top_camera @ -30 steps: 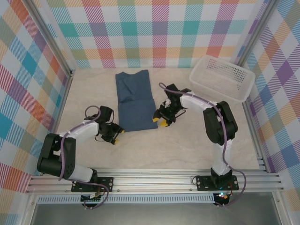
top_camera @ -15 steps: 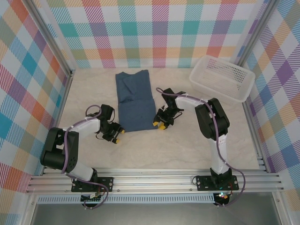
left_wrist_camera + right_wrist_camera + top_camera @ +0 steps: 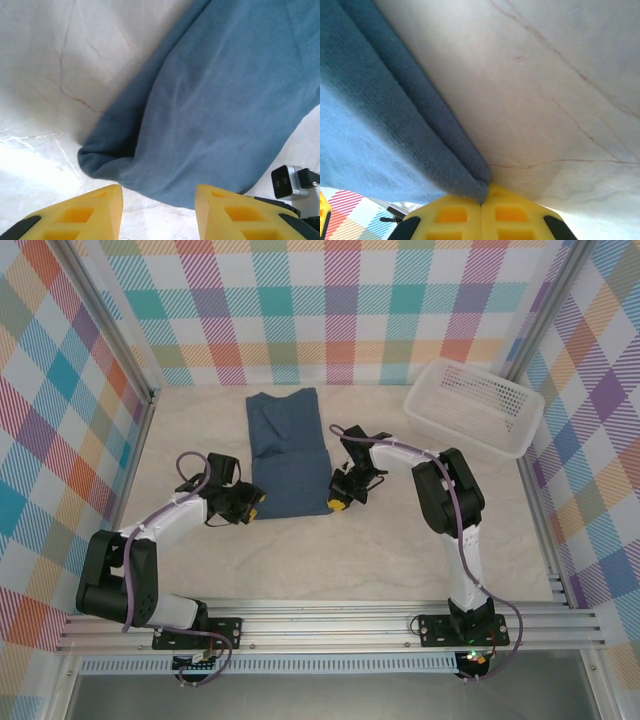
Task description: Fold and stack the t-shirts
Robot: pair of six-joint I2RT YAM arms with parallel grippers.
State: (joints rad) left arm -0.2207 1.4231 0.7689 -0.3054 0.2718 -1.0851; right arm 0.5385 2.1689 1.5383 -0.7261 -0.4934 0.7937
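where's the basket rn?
Top view: the white mesh basket sits at the table's far right corner, tilted against the right wall, apart from and to the right of the folded t-shirt.

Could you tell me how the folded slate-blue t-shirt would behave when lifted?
Probably floppy: the slate-blue cotton t-shirt has soft rounded folds and should sag. Likely light, lying thin. Matte knit, so likely grippy.
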